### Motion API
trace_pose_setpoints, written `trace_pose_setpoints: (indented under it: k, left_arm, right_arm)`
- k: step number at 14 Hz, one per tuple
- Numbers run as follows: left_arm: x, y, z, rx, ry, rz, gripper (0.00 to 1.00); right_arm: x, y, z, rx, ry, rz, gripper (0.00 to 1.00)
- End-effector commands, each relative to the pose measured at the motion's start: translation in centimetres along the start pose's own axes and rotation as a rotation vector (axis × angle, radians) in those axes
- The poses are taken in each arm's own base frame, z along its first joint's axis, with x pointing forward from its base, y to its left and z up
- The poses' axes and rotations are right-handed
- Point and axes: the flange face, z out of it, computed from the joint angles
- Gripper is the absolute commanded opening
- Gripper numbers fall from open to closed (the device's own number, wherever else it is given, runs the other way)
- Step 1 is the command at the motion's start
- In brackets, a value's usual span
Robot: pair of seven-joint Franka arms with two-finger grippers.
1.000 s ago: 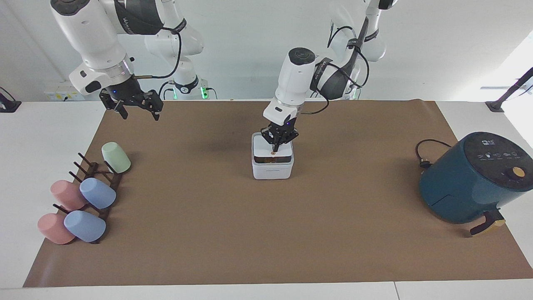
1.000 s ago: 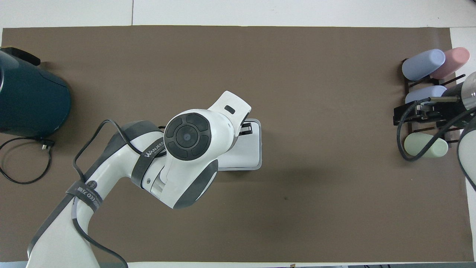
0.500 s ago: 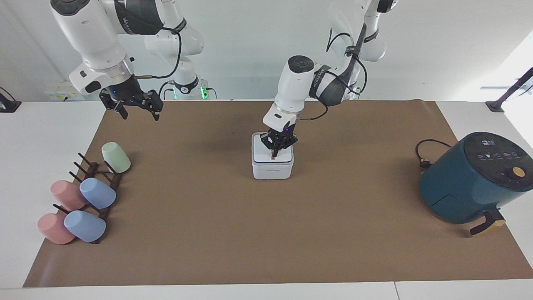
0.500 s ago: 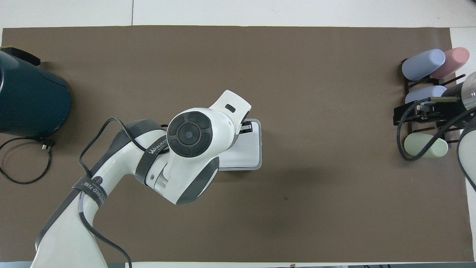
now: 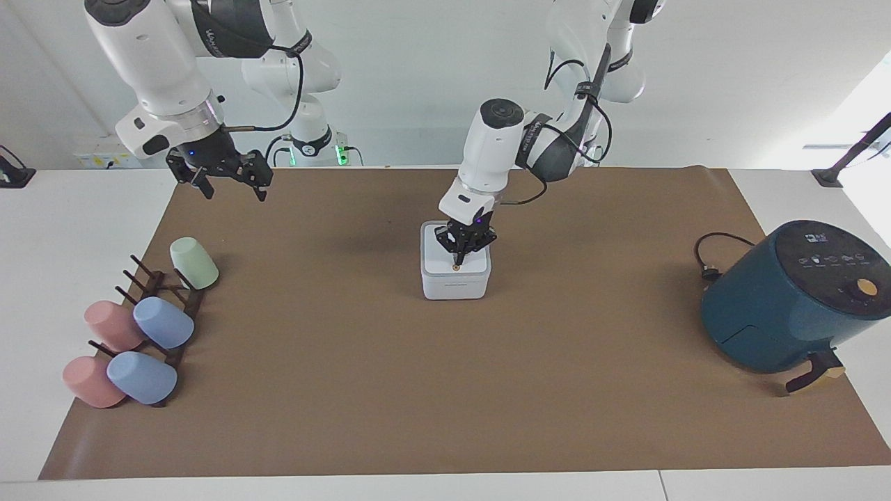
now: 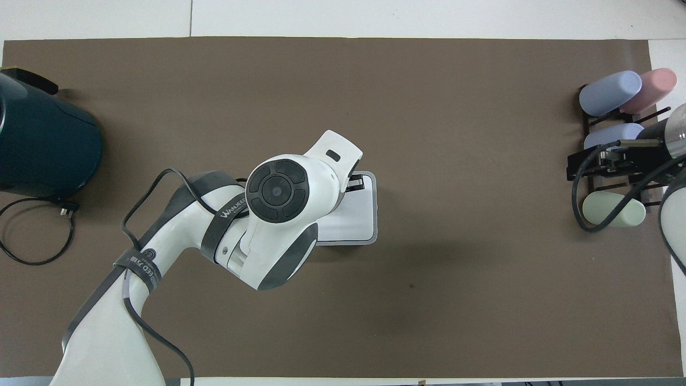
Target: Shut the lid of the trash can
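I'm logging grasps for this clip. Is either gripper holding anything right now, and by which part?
Nothing is held. The left gripper presses its fingertips down on the lid of the trash can, near the orange dot. The right gripper waits in the air, empty.

Left gripper [image 5: 456, 262] pointing down, fingers together, right gripper [image 5: 233, 186] raised

White table [image 5: 83, 229] under a brown mat [image 5: 445, 390], plain white wall [image 5: 404, 83], bright daylight toward the left arm's end

Bright, even light (glare at one window edge) casts soft shadows on the brown mat [image 5: 445, 362].
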Motion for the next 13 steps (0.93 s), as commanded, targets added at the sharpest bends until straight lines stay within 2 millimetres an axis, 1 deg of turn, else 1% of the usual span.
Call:
trace_pose_setpoints:
  k: [1,2,4,5,6,7,9,10,11,12,13]
  left_arm:
    - [-1.0,-0.3,3.2,0.016,-0.007,0.013,0.0]
    - [-1.2,-0.3,3.4,0.018,-0.01,0.013,0.0]
    - [-0.8,-0.3,3.0,0.02,-0.01,0.012,0.0]
    - [-0.4,-0.7,2.5,0.023,-0.009,0.006,0.0]
    - [0.1,-0.8,1.4,0.032,-0.013,0.009,0.0]
    - [1.8,-2.0,-0.5,0.05,-0.017,-0.015,0.0]
    - [3.7,-3.1,-4.1,0.071,-0.03,-0.02,0.0]
    - [4.9,-4.1,-5.9,0.083,-0.038,-0.023,0.0]
    - [5.6,-4.9,-7.6,0.092,-0.044,-0.021,0.0]
    - [6.3,-6.2,-9.0,0.103,-0.051,-0.017,0.0]
    - [7.3,-8.5,-11.0,0.109,-0.05,-0.022,0.0]
  right_arm:
    - [-0.3,0.2,0.0,0.007,0.001,-0.018,1.0]
    - [-0.3,0.2,0.0,0.007,0.001,-0.018,1.0]
    - [-0.3,0.2,0.0,0.007,0.001,-0.016,1.0]
    - [-0.3,0.2,0.0,0.007,0.001,-0.016,1.0]
    - [-0.3,0.2,0.0,0.007,0.001,-0.018,1.0]
    - [-0.3,0.2,0.0,0.007,0.003,-0.016,1.0]
    - [-0.3,0.2,0.0,0.007,0.003,-0.016,1.0]
    - [-0.3,0.2,0.0,0.007,0.001,-0.016,1.0]
    - [-0.3,0.2,0.0,0.007,0.001,-0.018,1.0]
    - [-0.3,0.2,0.0,0.007,0.001,-0.018,1.0]
    - [-0.3,0.2,0.0,0.007,0.001,-0.016,1.0]
